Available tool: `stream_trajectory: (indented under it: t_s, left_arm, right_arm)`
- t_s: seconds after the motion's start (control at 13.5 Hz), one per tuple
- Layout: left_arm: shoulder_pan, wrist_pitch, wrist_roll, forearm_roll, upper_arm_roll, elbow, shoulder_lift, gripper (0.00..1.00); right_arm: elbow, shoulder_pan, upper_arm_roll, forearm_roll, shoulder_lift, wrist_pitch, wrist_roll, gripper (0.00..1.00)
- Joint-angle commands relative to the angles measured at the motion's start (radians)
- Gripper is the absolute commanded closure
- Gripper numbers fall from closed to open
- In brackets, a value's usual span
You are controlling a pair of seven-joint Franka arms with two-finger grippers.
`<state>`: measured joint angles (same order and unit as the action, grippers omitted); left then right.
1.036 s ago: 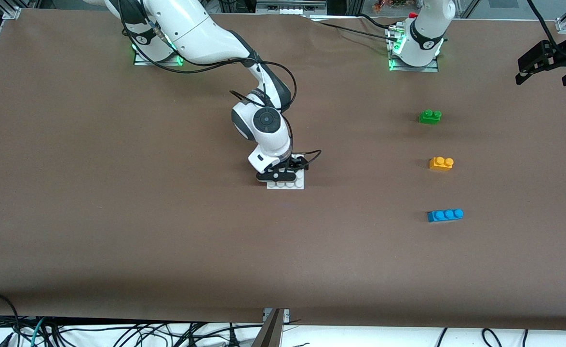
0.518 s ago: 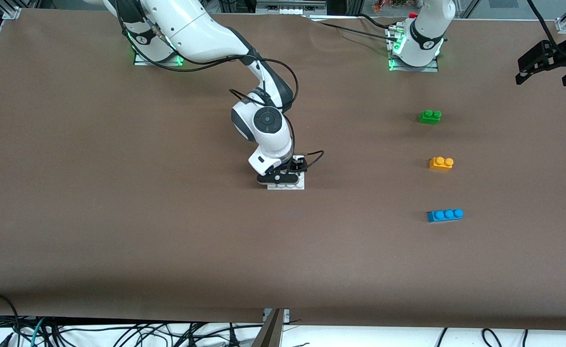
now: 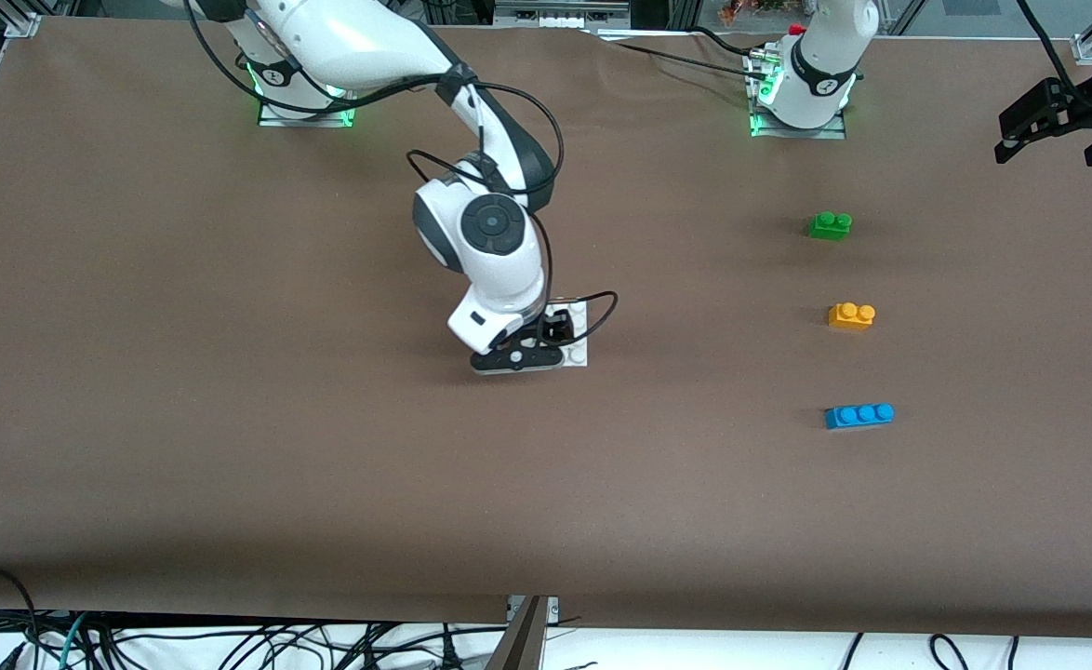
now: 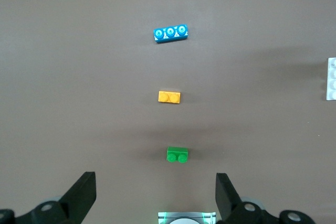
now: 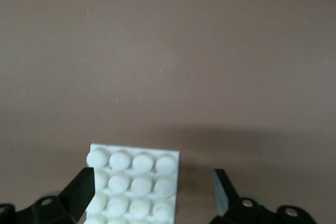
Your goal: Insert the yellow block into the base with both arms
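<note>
The yellow block point(image 3: 851, 315) point(image 4: 169, 97) lies on the brown table toward the left arm's end, between a green brick and a blue brick. The white studded base point(image 3: 576, 346) point(image 5: 134, 179) sits mid-table. My right gripper point(image 3: 518, 359) point(image 5: 152, 192) is well above the base and open. In its view the base lies between its fingers, close to one finger and apart from the other. My left gripper point(image 3: 1050, 149) point(image 4: 155, 195) waits high over the left arm's end of the table, open and holding nothing. In its view the base point(image 4: 331, 80) shows only at the edge.
A green two-stud brick point(image 3: 830, 225) point(image 4: 177, 155) lies farther from the front camera than the yellow block. A blue three-stud brick point(image 3: 858, 415) point(image 4: 170, 33) lies nearer. The right arm's cable point(image 3: 592, 312) loops over the base.
The right arm's wrist and gripper have risen and shifted a little toward the right arm's end of the table, uncovering more of the base. The left arm and the bricks have not moved.
</note>
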<state>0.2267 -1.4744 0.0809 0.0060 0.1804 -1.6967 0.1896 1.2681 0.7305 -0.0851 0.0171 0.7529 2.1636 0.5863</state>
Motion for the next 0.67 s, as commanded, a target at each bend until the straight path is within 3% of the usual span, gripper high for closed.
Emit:
stream_trajectory:
  t_s: [0.0,0.59]
  left_arm:
    - [0.010,0.011,-0.004,-0.001,0.005,0.011,-0.001,0.00]
    - [-0.006,0.011,-0.004,0.000,-0.004,0.012,-0.001,0.00]
  right_arm:
    - [0.005,-0.052,-0.011,-0.002,-0.052,-0.046,-0.104,0.00]
    - [0.005,-0.180,-0.096,0.009,-0.191,-0.246,-0.350,0.00]
